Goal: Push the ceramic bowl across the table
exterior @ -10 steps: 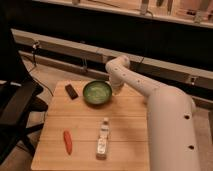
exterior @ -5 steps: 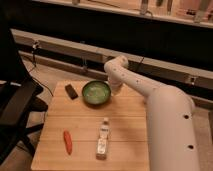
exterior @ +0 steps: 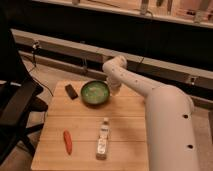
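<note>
The green ceramic bowl (exterior: 95, 92) sits on the far part of the light wooden table (exterior: 80, 125), near its back edge. My white arm reaches in from the right and bends down at the bowl's right side. The gripper (exterior: 115, 90) is right next to the bowl's right rim, low over the table; I cannot tell if it touches the rim.
A small dark block (exterior: 71, 91) lies left of the bowl. A small bottle (exterior: 103, 138) lies near the table's front middle, and a red-orange carrot-like object (exterior: 67, 142) lies at the front left. A black office chair (exterior: 17, 107) stands left of the table.
The bowl has shifted slightly to the left, and the gripper has followed it on its right side.
</note>
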Robot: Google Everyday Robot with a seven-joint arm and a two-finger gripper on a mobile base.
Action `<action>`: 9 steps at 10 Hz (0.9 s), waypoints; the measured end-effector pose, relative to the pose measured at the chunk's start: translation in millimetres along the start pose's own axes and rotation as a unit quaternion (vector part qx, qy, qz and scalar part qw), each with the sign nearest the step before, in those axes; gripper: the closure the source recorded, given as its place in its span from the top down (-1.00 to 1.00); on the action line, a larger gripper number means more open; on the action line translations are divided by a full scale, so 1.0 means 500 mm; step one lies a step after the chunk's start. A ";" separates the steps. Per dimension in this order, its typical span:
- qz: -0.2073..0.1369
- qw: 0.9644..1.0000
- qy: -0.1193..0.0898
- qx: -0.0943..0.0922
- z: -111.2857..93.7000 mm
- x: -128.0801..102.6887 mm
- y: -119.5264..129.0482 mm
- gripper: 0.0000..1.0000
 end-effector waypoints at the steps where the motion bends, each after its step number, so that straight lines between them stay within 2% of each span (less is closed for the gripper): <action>1: -0.003 1.000 0.000 0.000 -0.001 -0.003 -0.002 -1.00; 9: -0.030 1.000 -0.001 0.001 -0.002 -0.022 -0.009 -1.00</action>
